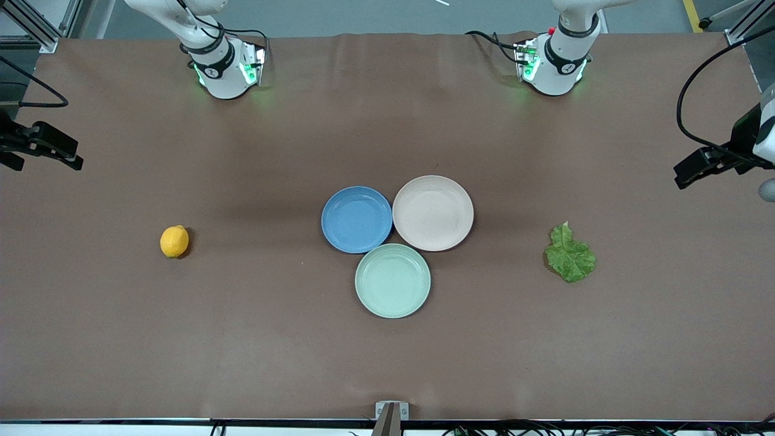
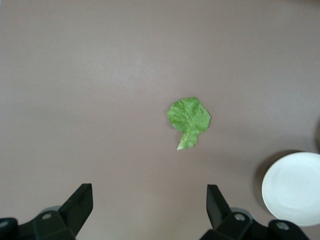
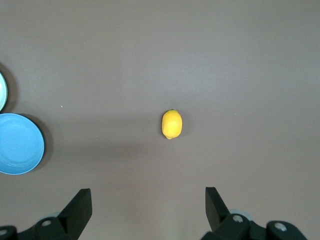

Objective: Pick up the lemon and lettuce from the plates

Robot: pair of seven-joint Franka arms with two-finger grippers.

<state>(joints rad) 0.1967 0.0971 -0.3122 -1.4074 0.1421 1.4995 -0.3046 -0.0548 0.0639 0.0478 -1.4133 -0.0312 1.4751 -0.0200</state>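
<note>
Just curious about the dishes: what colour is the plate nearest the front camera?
Mint green, best seen in the front view.

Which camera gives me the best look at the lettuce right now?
The left wrist view: the lettuce lies centred on bare table, with the open left gripper above it, leaf outline and pale stem clear. The front view shows the leaf smaller, toward the left arm's end, apart from the beige plate. The right wrist view misses it.
</note>
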